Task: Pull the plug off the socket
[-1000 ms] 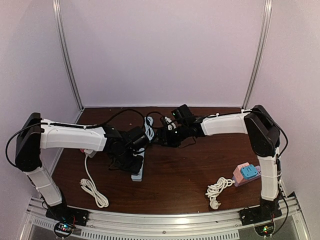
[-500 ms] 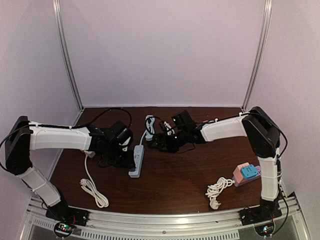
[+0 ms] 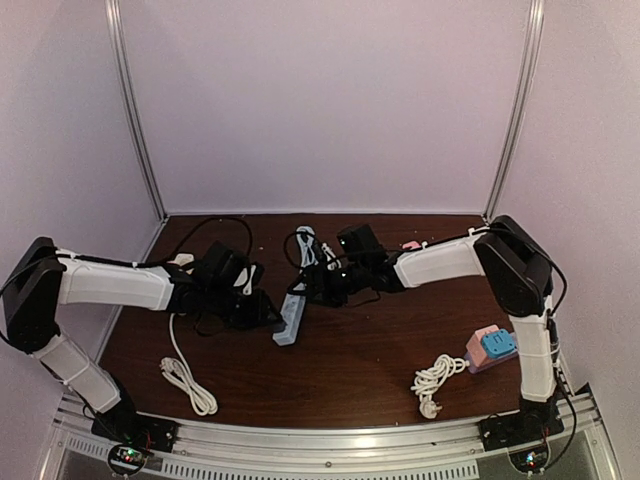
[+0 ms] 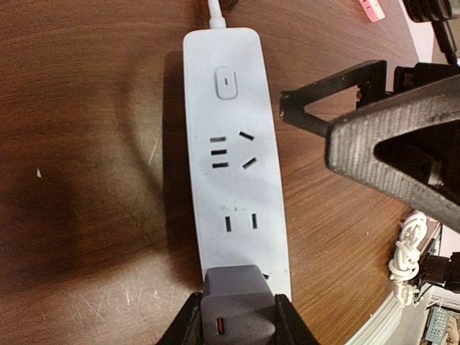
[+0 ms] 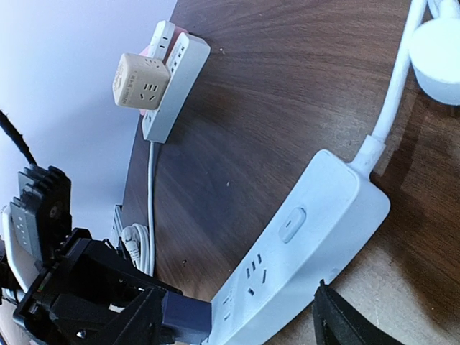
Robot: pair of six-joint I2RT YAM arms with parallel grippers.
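A white power strip [image 4: 233, 180] hangs just above the brown table, also in the top view [image 3: 288, 318] and the right wrist view [image 5: 302, 251]. A grey-blue plug [image 4: 237, 305] sits at the strip's near end, by the last socket; I cannot tell if its pins are still in. My left gripper [image 4: 237, 320] is shut on the plug from both sides, also in the top view [image 3: 266, 312]. My right gripper [image 5: 241, 323] is open and is beside the strip near its switch, not touching it. Its fingers [image 4: 388, 136] show right of the strip.
A second white strip with a beige cube adapter [image 5: 142, 85] lies at the far left edge. A coiled white cord [image 3: 190, 385] lies front left. A pink and blue socket block [image 3: 492, 345] with a coiled cord [image 3: 435, 378] sits front right. A bundled cord [image 3: 305, 245] lies behind the strip.
The left arm has drawn back to the left and the strip's near end has swung to the right with the plug. The right gripper has moved left, toward the strip.
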